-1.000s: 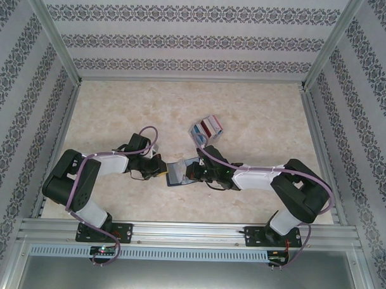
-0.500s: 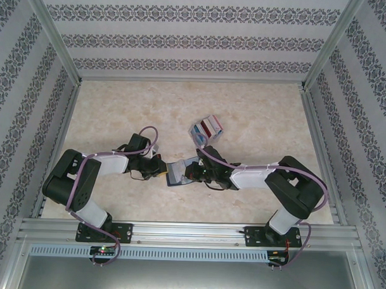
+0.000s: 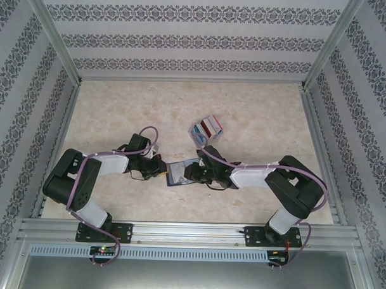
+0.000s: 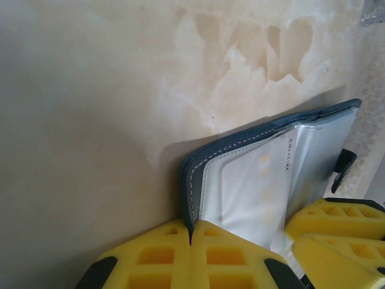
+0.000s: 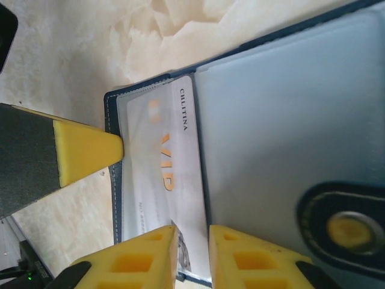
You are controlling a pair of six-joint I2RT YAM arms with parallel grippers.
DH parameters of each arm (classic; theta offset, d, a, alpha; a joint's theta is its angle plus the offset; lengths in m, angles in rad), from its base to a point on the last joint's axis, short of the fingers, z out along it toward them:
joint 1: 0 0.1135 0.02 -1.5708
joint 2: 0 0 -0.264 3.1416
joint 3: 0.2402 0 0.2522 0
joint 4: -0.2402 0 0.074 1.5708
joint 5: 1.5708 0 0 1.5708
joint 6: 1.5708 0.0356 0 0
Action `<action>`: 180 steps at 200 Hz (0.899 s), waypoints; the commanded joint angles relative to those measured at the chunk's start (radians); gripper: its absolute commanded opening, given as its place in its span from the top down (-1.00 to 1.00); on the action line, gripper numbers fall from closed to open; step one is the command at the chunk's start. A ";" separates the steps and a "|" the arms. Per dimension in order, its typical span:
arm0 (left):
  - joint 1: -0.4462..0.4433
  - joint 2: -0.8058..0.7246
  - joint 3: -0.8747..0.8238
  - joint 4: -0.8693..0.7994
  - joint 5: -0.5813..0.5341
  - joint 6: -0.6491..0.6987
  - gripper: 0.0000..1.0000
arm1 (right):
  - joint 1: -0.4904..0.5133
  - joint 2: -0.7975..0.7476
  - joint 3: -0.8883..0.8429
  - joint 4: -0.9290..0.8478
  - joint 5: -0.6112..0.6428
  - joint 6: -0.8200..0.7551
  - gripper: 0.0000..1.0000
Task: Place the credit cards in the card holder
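The navy card holder [image 3: 177, 172] lies open on the table between both arms. My left gripper [image 4: 191, 227] is shut on the stitched edge of its cover [image 4: 194, 180]. A white credit card with orange "VIP" lettering [image 5: 165, 180] sits inside a clear sleeve of the card holder [image 5: 283, 108]. My right gripper [image 5: 191, 233] stands just over that card's near end, open, with a narrow gap between its yellow fingers [image 5: 240, 256]. The snap button [image 5: 346, 232] shows on the flap at the right. In the top view the left gripper [image 3: 161, 171] and right gripper [image 3: 189, 174] meet at the holder.
A pale rack of red, blue and white cards [image 3: 206, 127] stands on the marble table just behind the right arm's wrist. Aluminium rails [image 3: 177, 231] border the table, and patterned walls [image 3: 184, 43] close it in.
The right gripper's jaws have parted from shut, letting go of the white card in the sleeve. The right arm has shifted slightly left. The left gripper keeps its hold.
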 commanded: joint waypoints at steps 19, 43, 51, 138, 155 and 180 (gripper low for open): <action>-0.001 -0.031 -0.012 -0.010 -0.033 0.001 0.88 | -0.009 0.039 0.050 -0.043 -0.043 -0.047 0.75; 0.000 -0.027 -0.010 -0.006 -0.023 -0.005 0.87 | -0.003 0.102 0.081 -0.038 -0.067 -0.039 0.77; -0.002 -0.025 -0.015 0.006 -0.018 -0.013 0.87 | 0.002 0.120 0.092 -0.037 -0.075 -0.038 0.74; -0.003 -0.040 -0.041 0.032 -0.015 -0.037 0.44 | 0.026 0.086 0.152 -0.118 -0.061 -0.113 0.54; -0.002 -0.059 -0.045 0.021 -0.027 -0.026 0.46 | 0.024 0.039 0.159 -0.188 -0.012 -0.161 0.45; -0.003 -0.071 -0.046 0.005 -0.027 -0.014 0.60 | 0.025 0.008 0.173 -0.261 0.035 -0.197 0.39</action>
